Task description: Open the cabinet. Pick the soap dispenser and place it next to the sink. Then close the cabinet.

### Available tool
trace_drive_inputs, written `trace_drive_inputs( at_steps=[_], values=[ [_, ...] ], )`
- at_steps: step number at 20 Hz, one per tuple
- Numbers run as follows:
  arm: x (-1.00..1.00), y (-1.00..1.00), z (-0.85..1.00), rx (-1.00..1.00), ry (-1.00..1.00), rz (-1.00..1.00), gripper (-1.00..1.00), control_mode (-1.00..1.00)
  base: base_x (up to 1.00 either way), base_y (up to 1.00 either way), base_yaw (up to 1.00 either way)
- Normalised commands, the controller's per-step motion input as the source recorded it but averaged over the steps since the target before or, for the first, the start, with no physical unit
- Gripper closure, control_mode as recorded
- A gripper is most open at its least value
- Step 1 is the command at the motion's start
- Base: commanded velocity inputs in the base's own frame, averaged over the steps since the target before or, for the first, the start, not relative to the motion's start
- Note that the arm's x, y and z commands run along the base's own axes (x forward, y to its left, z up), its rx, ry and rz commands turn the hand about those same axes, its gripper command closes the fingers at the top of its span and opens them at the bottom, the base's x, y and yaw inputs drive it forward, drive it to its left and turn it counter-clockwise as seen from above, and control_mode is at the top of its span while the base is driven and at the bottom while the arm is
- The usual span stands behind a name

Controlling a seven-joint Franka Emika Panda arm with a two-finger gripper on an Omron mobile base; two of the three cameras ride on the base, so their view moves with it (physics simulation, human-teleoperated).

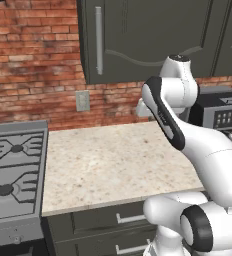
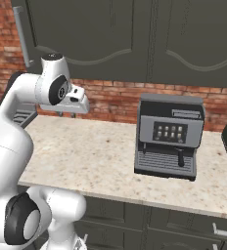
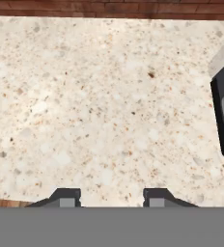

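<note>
Two small dark fingertips of my gripper (image 3: 111,197) sit closest to the hand camera, spread well apart with nothing between them, so the jaws are open and empty, as I'd want before reaching for a handle. Under them lies the speckled beige stone countertop (image 3: 99,106); the hand faces down at it, parked above the surface and not aimed at anything yet. Off to one side of that view is the corner of the boxy grey-and-black coffee machine (image 2: 170,135), which stands on the counter near the brick wall, apart from my arm. To my left, the grey gas stove with black burner grates (image 1: 13,170) butts against the counter's end.

Above and behind all this hangs the dark grey-green wall cabinet with its arched-panel door (image 1: 143,35). Its door is shut flush, and its long vertical silver bar handle (image 1: 98,40) runs along the door's left edge, so I judge the door swings from the right. Opening it is my first step. I see no soap dispenser, presumably because it sits behind that closed door
</note>
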Motion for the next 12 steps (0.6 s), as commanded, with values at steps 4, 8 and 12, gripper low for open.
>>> trace_drive_inputs(
  at_steps=[4, 8, 12],
  values=[
    [-0.07, 0.0, 0.0, 0.0, 0.0, 0.0, -1.0, -1.0, 0.0, 0.0, 0.0],
    [-0.05, 0.06, 0.0, 0.0, 0.0, 0.0, -1.0, -1.0, 0.0, 0.0, 0.0],
    [-0.23, 0.11, 0.0, 0.0, 0.0, 0.0, -1.0, -1.0, 0.0, 0.0, 0.0]
  ],
)
